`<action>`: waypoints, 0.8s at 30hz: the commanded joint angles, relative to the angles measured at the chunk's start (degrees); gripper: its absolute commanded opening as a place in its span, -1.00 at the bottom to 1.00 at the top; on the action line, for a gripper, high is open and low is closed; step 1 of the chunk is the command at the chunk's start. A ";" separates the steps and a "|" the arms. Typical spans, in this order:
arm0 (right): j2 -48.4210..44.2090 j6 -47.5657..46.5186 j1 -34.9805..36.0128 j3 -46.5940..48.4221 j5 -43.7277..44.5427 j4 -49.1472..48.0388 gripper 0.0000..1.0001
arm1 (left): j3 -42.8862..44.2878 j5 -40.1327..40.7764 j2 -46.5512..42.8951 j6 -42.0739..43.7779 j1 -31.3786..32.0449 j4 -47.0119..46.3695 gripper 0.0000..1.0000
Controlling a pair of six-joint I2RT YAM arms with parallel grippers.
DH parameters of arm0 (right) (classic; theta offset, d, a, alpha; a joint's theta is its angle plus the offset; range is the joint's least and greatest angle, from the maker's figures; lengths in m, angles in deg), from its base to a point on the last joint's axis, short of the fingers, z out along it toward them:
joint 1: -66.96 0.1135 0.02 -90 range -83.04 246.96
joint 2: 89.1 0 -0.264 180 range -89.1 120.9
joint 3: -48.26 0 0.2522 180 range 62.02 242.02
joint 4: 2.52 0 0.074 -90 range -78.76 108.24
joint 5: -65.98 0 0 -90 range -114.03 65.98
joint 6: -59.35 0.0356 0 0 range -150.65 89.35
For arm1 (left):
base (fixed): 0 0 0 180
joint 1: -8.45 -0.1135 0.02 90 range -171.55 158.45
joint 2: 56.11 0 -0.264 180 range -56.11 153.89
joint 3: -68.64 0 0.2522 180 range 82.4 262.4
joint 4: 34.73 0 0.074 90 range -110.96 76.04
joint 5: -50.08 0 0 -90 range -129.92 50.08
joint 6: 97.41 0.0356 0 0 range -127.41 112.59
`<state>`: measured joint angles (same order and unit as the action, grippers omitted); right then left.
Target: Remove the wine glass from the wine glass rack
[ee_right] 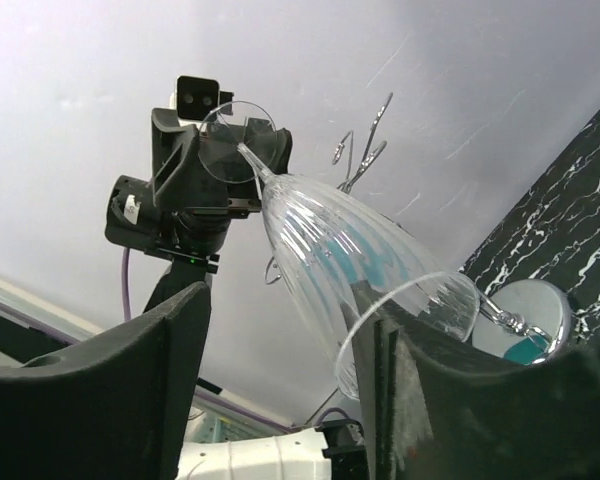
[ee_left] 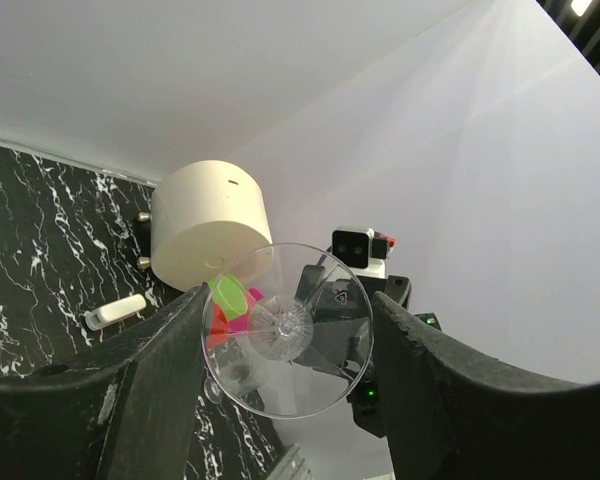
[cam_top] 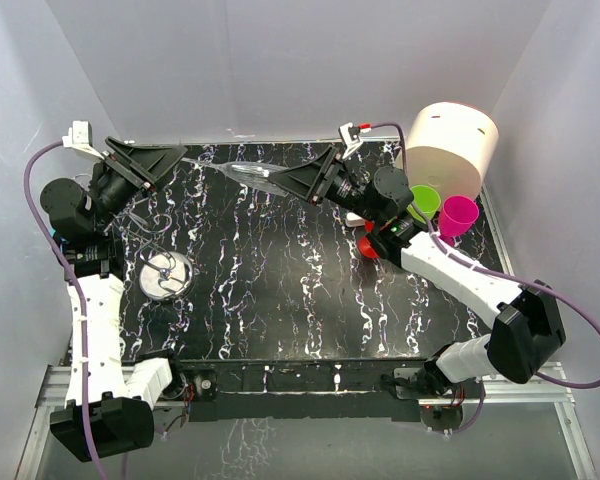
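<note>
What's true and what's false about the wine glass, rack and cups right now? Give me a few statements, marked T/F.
1. The wine glass hangs on the wine glass rack. False: it is off the rack, sideways in the air between the left gripper and the right gripper.
2. The glass's foot points toward the left gripper and sits between its fingers. True.
3. The rack stands next to the right arm. False: it stands on the left side of the table, by the left arm.
4. A green cup and a pink cup stand beside the cream cylinder. True.
5. The glass is upright. False: it is roughly horizontal, bowl toward the right gripper.
</note>
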<state>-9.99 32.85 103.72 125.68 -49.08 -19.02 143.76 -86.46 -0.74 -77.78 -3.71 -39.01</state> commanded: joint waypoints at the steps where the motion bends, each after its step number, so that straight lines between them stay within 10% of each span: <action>1: -2.19 4.68 0.07 -1.66 -0.28 -7.97 -0.02 | -0.54 -2.56 -1.93 -2.22 0.21 -3.49 -0.01; 9: -3.35 9.20 0.03 -5.42 0.85 -9.74 -1.00 | -4.08 -3.44 -4.24 -3.33 0.87 -4.16 0.35; 14: -5.55 8.57 -0.02 -7.63 3.74 -9.53 -1.00 | -4.87 -4.61 -4.97 -1.79 0.91 -3.11 0.93; 24: -17.44 -12.12 -0.01 -4.78 23.43 22.11 -1.00 | 1.24 -2.32 -4.97 12.36 0.88 13.95 0.97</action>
<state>-21.35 33.48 103.91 117.63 -37.85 -12.11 140.11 -88.89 -4.87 -72.95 -2.95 -33.35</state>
